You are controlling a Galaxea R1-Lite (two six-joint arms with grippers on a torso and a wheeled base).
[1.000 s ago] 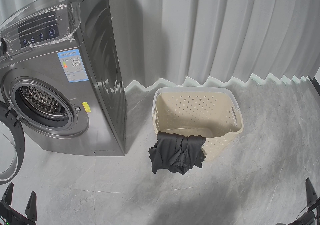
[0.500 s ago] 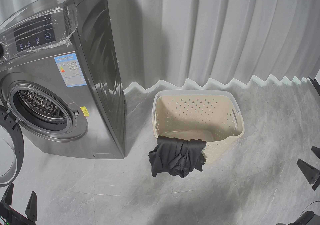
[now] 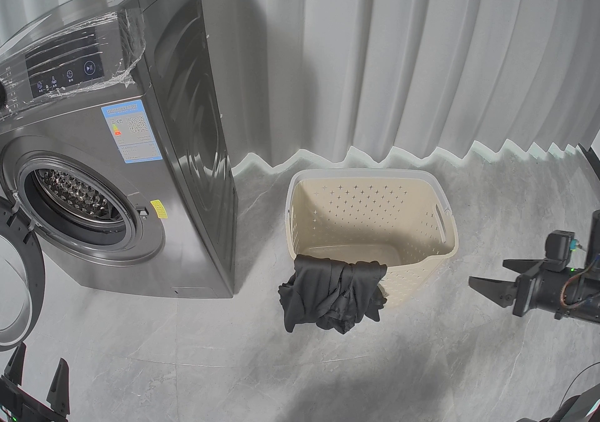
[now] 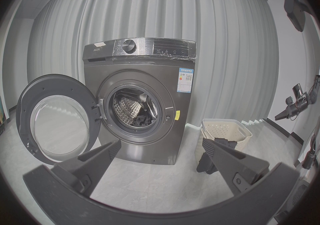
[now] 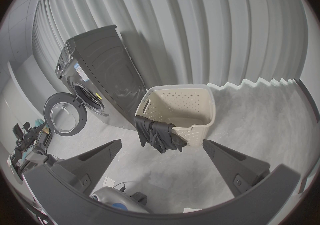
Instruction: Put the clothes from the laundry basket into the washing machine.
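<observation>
A grey front-loading washing machine [image 3: 125,129] stands on the pale marbled floor [image 3: 437,348] before a white pleated curtain [image 3: 406,54]. Its round door [image 3: 19,279] is swung wide open to the robot's left. Inside the steel drum [image 4: 128,105] lies a small dark bundle of cloth [image 4: 141,121] (it sits low, against the drum's bottom). Just beside the machine, on the robot's right of it, sits a cream perforated plastic laundry basket [image 3: 440,242], upright. A crumpled dark grey garment [image 3: 331,295] hangs over the basket's near rim, most of it draped down the outer wall toward the floor. The right gripper [image 3: 487,273] hovers above the floor to the right of the basket. It is apart from the basket, its fingers spread wide with nothing between them, pointing toward the basket. The left gripper [image 3: 40,354] is low at the near left, below the open door, its two fingers likewise spread and empty.
</observation>
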